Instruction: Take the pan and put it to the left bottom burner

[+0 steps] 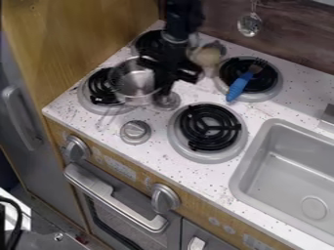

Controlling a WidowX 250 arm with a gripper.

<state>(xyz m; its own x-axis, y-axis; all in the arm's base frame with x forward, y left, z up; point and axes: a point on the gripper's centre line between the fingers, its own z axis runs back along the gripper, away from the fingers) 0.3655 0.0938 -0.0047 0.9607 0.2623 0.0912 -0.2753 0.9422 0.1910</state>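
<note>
Sink (287, 171) cropped at right; pan (135, 80) partly behind claw (172, 80)

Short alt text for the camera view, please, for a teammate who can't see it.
A metal pan overlaps the right part of the left bottom burner in the picture, with the black gripper hanging at the pan's right. A blue-handled utensil lies on the top right burner; a grey sink is at lower right.
</note>
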